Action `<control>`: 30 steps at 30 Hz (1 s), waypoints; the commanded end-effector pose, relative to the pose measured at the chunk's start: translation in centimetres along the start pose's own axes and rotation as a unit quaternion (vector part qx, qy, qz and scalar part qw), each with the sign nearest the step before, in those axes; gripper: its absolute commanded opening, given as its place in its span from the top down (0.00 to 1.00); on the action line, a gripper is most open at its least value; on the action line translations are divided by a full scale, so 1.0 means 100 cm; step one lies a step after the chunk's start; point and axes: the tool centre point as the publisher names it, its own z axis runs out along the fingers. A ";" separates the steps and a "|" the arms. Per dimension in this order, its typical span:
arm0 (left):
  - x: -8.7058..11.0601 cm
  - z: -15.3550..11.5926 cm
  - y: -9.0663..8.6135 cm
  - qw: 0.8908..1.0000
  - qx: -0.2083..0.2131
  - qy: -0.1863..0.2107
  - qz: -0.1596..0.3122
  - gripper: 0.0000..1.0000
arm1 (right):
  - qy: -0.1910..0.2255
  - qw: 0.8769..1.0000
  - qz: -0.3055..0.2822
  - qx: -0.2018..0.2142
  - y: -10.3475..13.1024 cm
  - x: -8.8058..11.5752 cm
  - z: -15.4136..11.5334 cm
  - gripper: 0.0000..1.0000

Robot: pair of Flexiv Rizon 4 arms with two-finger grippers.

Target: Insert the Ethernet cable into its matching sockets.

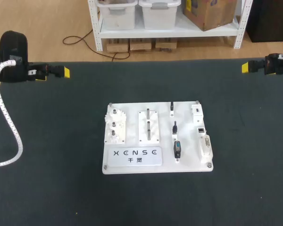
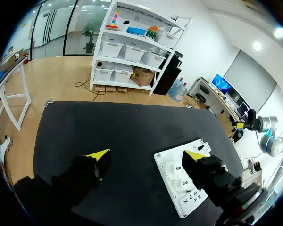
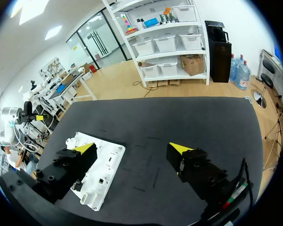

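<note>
A white practice board [image 1: 155, 141] lies flat in the middle of the black table. Along its right edge sit a white block [image 1: 197, 113] and a small dark-mouthed socket [image 1: 201, 129]. Three short black plugs [image 1: 175, 127] stand in a column left of them. I see no loose Ethernet cable on the table. My left gripper [image 1: 63, 72] hangs at the far left edge, open and empty [image 2: 146, 157], with the board [image 2: 188, 183] beyond its one finger. My right gripper [image 1: 245, 67] is at the far right edge, also open and empty [image 3: 132, 148], the board [image 3: 101, 169] beside its finger.
The board also carries white gears [image 1: 115, 127], a slotted block [image 1: 148, 126], a wide multi-pin connector [image 1: 205, 146] and a printed label [image 1: 134, 155]. My left arm's white corrugated hose [image 1: 9, 127] hangs over the table's left side.
</note>
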 end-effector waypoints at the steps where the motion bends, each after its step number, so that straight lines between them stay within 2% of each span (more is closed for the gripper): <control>1: -0.001 0.000 -0.002 1.000 -0.005 0.003 -0.001 0.00 | 0.000 1.000 0.000 -0.001 -0.001 0.000 0.000 0.00; 10: -0.001 0.000 -0.002 1.000 -0.005 0.003 -0.001 0.00 | 0.000 1.000 0.000 -0.001 -0.001 0.000 0.000 0.00; 12: -0.005 0.008 -0.006 0.999 0.020 0.005 0.039 0.00 | 0.000 1.000 0.000 -0.001 -0.001 0.000 0.000 0.00; 14: -0.008 0.016 -0.014 0.994 0.065 0.003 0.090 0.00 | 0.000 1.000 0.000 -0.001 -0.001 0.000 0.000 0.00; 16: -0.010 0.026 -0.024 0.982 0.109 0.007 0.153 0.00 | 0.000 1.000 0.000 -0.001 -0.001 0.000 0.000 0.00; 18: -0.011 0.036 -0.039 0.964 0.145 0.024 0.220 0.00 | 0.000 1.000 0.000 -0.001 -0.001 0.000 0.000 0.00; 21: -0.008 0.046 -0.059 0.933 0.198 0.018 0.299 0.00 | 0.000 1.000 0.000 -0.001 -0.001 0.000 0.000 0.00; 26: 0.008 0.058 -0.092 0.885 0.261 0.005 0.387 0.00 | 0.000 1.000 0.000 -0.001 -0.001 0.000 0.000 0.00; 30: 0.025 0.067 -0.114 0.854 0.290 0.010 0.433 0.00 | 0.000 1.000 0.000 -0.001 -0.001 0.000 0.000 0.00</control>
